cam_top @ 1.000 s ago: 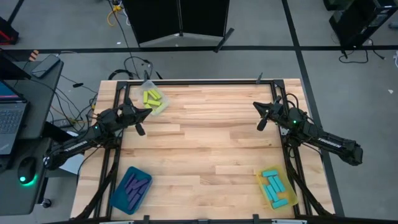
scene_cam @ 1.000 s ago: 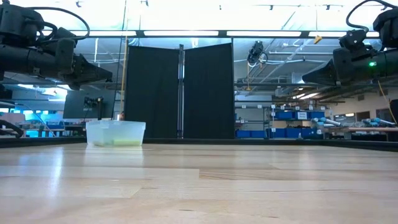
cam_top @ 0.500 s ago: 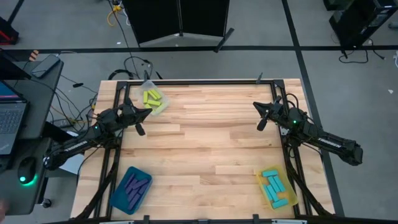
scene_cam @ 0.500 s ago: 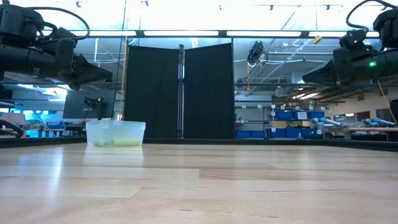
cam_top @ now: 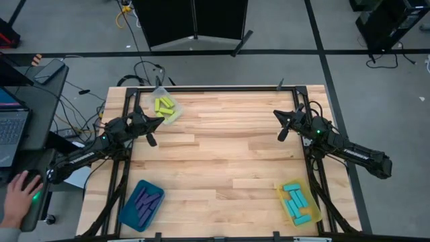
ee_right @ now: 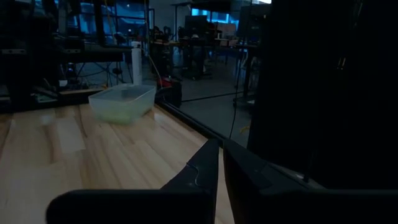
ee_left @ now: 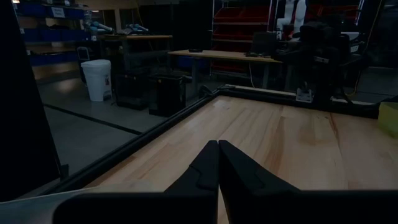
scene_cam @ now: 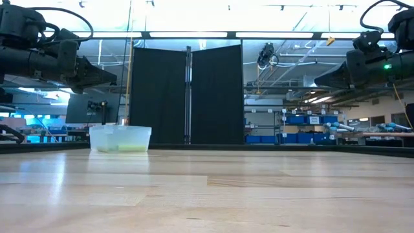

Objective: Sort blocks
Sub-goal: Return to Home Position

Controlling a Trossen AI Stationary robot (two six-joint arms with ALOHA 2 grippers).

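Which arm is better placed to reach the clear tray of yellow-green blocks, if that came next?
Left. The left pincer, shut, hovers just beside the clear tray at the far left corner; the right pincer sits across the table.

We see a pale wooden table (cam_top: 222, 154) carrying three trays. A clear tray (cam_top: 176, 115) sits at the table's far left corner, and from table height (scene_cam: 120, 137) it stands against the far edge. A blue tray (cam_top: 125, 215) lies at the near left corner and a yellow tray (cam_top: 282, 195) at the near right corner. Beyond the far edge we see a black folding screen (cam_top: 195, 20) and loose cables (cam_top: 144, 70) on the grey floor. Off the left edge stands a dark desk (cam_top: 47, 84) with an open laptop (cam_top: 10, 131), and a person's hand (cam_top: 17, 198) rests beside it.
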